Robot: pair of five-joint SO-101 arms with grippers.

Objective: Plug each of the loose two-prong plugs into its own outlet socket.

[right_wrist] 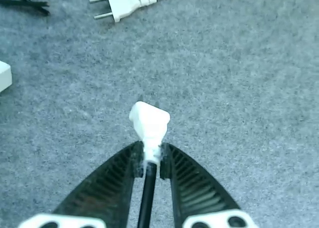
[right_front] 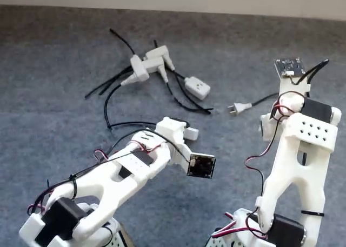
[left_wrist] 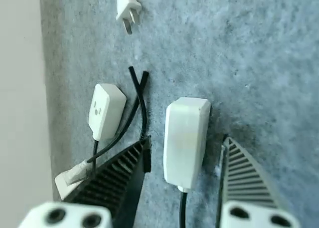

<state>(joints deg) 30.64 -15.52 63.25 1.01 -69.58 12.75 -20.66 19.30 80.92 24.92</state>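
Left gripper (left_wrist: 187, 142): jaws apart, straddling a white outlet socket (left_wrist: 184, 138) on the tabletop (left_wrist: 264, 53). Close squarely on its long sides. Right gripper (right_wrist: 152, 148): jaws clamped on a two-prong plug (right_wrist: 149, 120) at the cord end. Line prongs up with the slots before pushing.

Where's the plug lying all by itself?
In the high view the loose plug lies on the grey carpet between the outlet socket and the right arm, prongs pointing toward that socket.
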